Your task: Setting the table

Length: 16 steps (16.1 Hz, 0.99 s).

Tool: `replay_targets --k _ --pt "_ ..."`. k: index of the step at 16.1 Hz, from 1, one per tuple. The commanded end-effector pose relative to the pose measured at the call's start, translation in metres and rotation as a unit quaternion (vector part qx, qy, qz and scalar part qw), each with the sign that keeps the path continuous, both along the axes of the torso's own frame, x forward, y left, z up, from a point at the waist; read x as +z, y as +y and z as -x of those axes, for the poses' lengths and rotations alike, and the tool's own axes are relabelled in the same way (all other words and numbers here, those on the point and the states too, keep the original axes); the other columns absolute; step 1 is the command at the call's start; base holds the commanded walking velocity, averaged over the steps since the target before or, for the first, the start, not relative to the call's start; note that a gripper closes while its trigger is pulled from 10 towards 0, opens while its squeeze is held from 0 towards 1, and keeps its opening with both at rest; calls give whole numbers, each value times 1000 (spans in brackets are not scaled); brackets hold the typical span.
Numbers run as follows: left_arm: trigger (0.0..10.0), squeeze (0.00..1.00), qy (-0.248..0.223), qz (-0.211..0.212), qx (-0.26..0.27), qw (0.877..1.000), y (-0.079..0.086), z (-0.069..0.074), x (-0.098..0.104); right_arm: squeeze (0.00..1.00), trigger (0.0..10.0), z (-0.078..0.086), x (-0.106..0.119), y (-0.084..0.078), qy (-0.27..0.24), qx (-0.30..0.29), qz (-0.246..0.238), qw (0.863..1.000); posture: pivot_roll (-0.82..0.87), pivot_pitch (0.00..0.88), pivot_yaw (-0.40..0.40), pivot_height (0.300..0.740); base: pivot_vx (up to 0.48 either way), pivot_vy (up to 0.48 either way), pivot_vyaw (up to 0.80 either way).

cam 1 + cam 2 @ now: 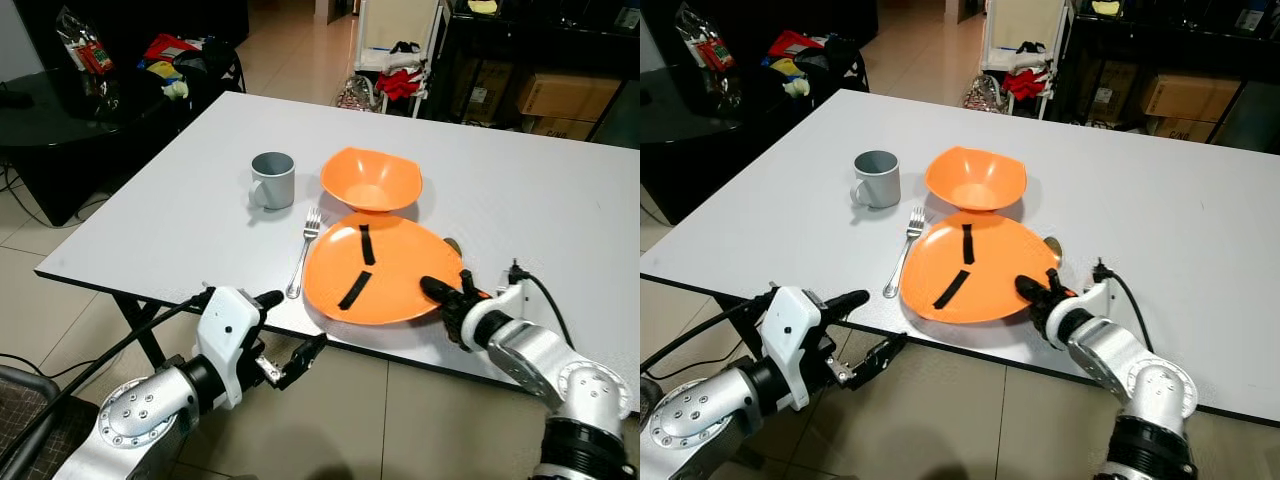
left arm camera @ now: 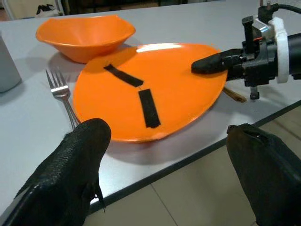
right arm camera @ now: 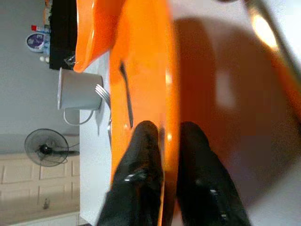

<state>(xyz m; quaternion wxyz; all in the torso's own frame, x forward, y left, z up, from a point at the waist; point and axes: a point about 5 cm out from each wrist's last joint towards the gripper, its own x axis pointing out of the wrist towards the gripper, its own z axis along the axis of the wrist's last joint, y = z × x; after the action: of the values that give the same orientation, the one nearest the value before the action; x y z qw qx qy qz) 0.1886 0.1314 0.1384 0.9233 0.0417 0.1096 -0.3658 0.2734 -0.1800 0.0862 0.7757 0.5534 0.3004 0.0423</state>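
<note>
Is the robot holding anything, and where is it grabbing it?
Yes. Its right hand pinches the orange plate by the near right rim, one finger above and one below. The left hand is open and holds nothing.

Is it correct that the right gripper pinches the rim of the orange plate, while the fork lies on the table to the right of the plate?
Not quite. The right gripper does pinch the orange plate, but the fork lies to the plate's left, as the left eye view shows.
</note>
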Motion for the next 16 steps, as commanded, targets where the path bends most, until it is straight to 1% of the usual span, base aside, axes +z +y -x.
replay_targets --k 1,2,5,6,8,9,11,14,16 --pt "10000 0 -4 -5 -1 1000 -1 -1 0 906 10000 -6 7 6 -18 11 5 1000 50 0 -20 740 0 0 0" --pt "10000 0 -4 -6 -1 1000 -1 -1 0 1000 10000 -7 6 6 -19 11 5 1000 51 0 -22 740 0 0 0" --pt "10000 0 -6 -4 3 1000 -2 0 1 1000 10000 -8 9 10 -34 29 16 999 55 0 -29 740 0 0 0" --pt "10000 0 -7 -3 3 1000 -2 0 1 1000 10000 -7 9 10 -32 35 27 999 53 0 -30 740 0 0 0" --pt "10000 0 -6 -3 3 1000 -3 0 0 1000 10000 -5 7 6 -22 31 47 998 53 0 -32 740 0 0 0" --pt "10000 0 -6 -3 4 1000 -3 0 0 1000 10000 -4 8 3 -22 26 48 998 52 0 -32 740 0 0 0" --pt "10000 0 -6 -3 3 1000 -4 0 -1 1000 10000 2 8 -3 -23 26 55 998 50 0 -30 740 0 0 0" --pt "10000 0 -10 1 4 1000 -4 -2 0 1000 10000 18 13 -9 -35 43 70 996 43 0 -21 740 0 0 0" --pt "10000 0 -11 1 4 1000 -4 -3 0 1000 10000 22 18 -12 -42 39 75 996 37 0 -16 740 0 0 0"
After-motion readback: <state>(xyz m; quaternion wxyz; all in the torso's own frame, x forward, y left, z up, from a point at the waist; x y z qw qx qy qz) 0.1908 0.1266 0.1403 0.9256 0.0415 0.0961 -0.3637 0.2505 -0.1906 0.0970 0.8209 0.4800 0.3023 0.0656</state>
